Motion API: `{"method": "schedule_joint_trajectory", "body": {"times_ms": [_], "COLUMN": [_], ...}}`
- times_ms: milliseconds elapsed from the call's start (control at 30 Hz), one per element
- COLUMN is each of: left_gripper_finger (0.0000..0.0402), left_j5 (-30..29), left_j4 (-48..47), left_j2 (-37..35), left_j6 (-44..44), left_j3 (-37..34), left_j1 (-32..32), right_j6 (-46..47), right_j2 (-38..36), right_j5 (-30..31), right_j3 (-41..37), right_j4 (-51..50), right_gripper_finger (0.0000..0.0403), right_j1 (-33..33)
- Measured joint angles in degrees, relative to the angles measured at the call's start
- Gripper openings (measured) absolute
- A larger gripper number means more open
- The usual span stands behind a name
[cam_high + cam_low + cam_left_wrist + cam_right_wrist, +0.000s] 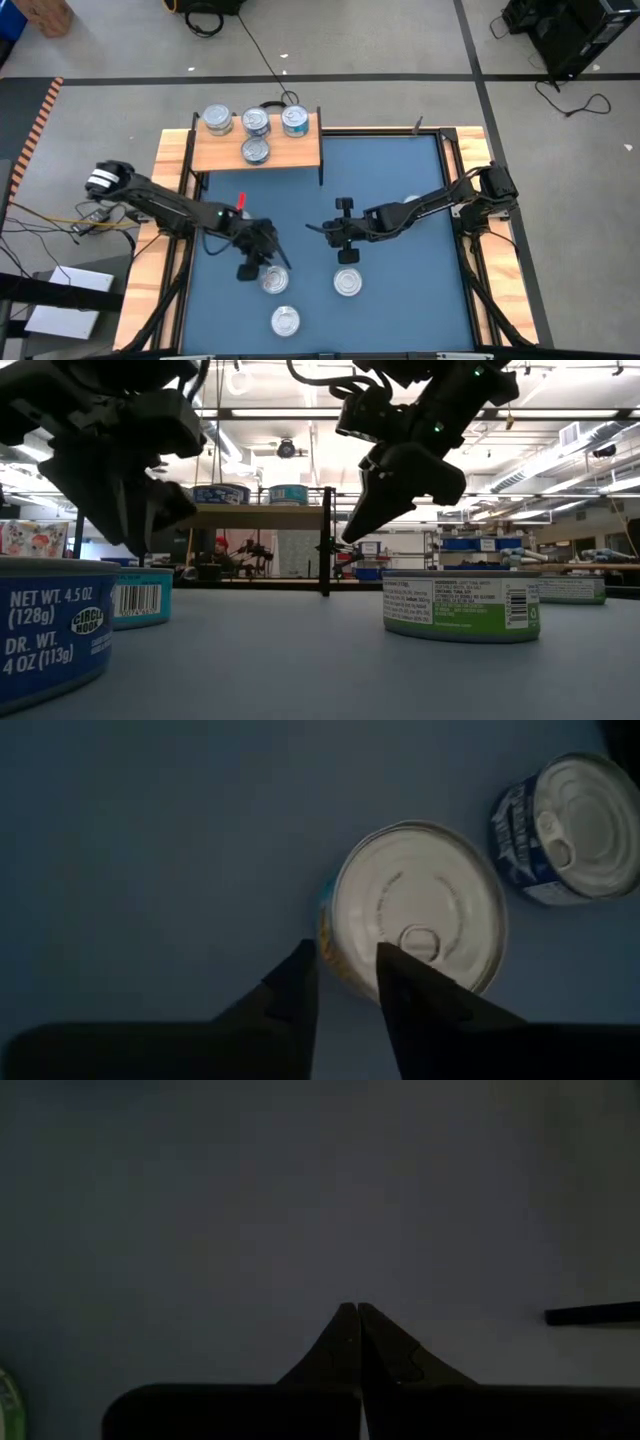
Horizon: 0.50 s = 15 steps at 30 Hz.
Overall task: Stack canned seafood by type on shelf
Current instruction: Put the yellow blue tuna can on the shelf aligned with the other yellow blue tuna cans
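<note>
We see four cans (256,128) upright on the shelf (300,152), five more (275,281) on the tabletop (400,190). Left end effector (345,960), slightly parted, hovers over one, holding nothing; right end effector (357,1312) is closed, empty.

Overhead looking straight down, low camera level across tabletop, wrist cameras close above it
</note>
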Motion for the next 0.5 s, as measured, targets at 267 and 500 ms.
{"method": "schedule_joint_trajectory", "body": {"times_ms": [267,500], "left_gripper_finger": [0.0128,0.0128], "left_j5": [1.1,2.2], "left_j4": [1.1,1.6], "left_j2": [3.6,6.6], "left_j6": [-3.0,-6.2], "left_j3": [0.0,0.2], "left_j1": [0.0,0.2], "right_j6": [-0.4,-0.8], "right_j2": [0.0,0.0], "right_j5": [0.0,0.0], "right_j3": [0.0,0.0], "right_j4": [0.5,0.9], "right_gripper_finger": [0.0002,0.0002], "right_j1": [0.0,0.0]}}
